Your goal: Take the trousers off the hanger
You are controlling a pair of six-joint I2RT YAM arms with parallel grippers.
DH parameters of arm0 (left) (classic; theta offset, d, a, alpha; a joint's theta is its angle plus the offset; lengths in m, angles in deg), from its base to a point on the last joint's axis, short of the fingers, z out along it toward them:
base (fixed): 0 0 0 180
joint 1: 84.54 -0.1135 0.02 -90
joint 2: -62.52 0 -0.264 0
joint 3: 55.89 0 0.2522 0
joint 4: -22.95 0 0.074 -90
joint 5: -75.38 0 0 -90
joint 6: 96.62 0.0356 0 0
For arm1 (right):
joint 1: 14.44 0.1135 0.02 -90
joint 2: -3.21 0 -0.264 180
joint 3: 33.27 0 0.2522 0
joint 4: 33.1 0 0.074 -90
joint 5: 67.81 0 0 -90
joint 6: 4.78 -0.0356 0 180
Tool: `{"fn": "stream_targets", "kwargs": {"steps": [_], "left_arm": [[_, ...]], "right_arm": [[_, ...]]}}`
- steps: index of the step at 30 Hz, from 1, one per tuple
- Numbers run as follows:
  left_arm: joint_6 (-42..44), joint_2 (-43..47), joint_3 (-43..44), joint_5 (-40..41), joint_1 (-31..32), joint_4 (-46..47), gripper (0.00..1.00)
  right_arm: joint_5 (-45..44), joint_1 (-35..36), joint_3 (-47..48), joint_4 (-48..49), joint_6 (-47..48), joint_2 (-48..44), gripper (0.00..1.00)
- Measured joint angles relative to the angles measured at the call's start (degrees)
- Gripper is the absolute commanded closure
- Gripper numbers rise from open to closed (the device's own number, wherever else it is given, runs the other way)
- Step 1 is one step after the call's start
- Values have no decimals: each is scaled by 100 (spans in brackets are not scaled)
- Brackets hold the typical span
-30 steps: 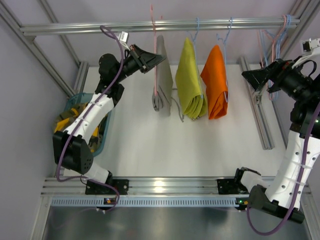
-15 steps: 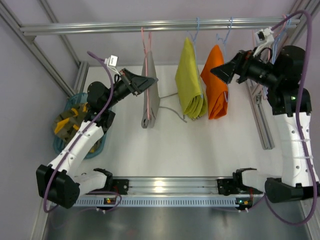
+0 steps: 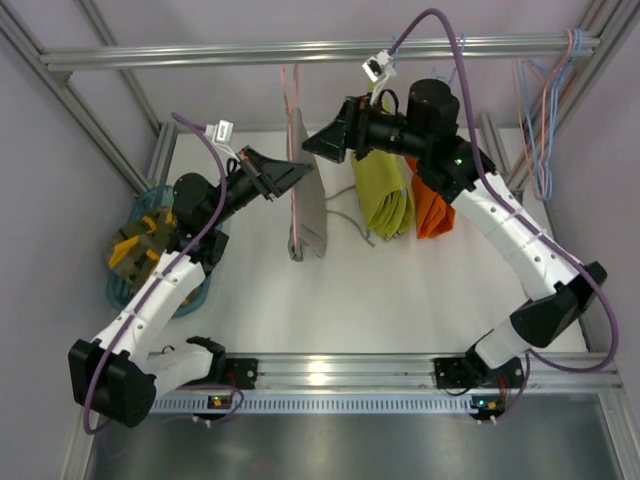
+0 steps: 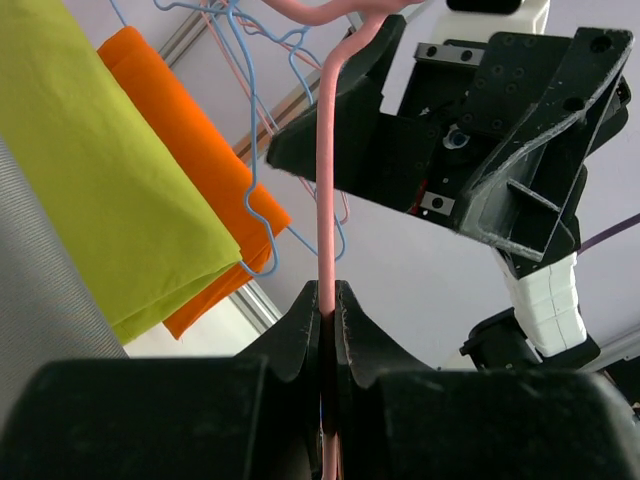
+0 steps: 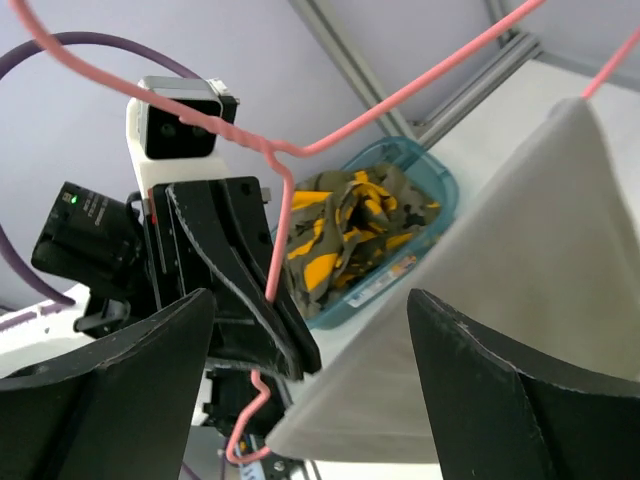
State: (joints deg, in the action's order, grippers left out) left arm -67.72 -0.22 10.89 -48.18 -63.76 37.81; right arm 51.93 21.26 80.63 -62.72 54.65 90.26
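The pale grey trousers (image 3: pixel 310 205) hang folded over a pink hanger (image 3: pixel 294 150); drawstrings trail to their right. My left gripper (image 3: pixel 303 172) is shut on the pink hanger's wire (image 4: pixel 326 200), just left of the cloth. My right gripper (image 3: pixel 312 146) is open at the trousers' upper edge. In the right wrist view the grey trousers (image 5: pixel 480 310) lie between its fingers (image 5: pixel 520 400), apart from both. The camouflage trousers (image 3: pixel 138 240) lie crumpled in the basket (image 3: pixel 196 290).
A yellow-green cloth (image 3: pixel 380 195) and an orange cloth (image 3: pixel 436 212) hang on blue hangers to the right, behind my right arm. Several bare hangers (image 3: pixel 545 110) hang at the far right. A metal rail (image 3: pixel 200 55) crosses the top.
My right arm has swung from the far right across to the grey trousers. My left gripper has drawn the pink hanger and trousers slightly leftward and stays shut on it.
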Motion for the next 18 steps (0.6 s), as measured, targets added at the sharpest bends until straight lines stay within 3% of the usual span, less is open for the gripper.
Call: {"fn": "stream_targets", "kwargs": {"steps": [4, 11, 15, 18], "left_arm": [[59, 2, 0, 0, 31, 2, 100], [127, 4, 0, 0, 146, 2, 100], [175, 4, 2, -48, 219, 0, 100], [267, 4, 15, 0, 247, -22, 100]], "right_arm": [[-98, 271, 155, 243, -334, 396, 27], [-188, 422, 546, 612, -756, 892, 52], [-181, 509, 704, 850, -1001, 1097, 60], [-72, 549, 723, 946, -1213, 1202, 79]]}}
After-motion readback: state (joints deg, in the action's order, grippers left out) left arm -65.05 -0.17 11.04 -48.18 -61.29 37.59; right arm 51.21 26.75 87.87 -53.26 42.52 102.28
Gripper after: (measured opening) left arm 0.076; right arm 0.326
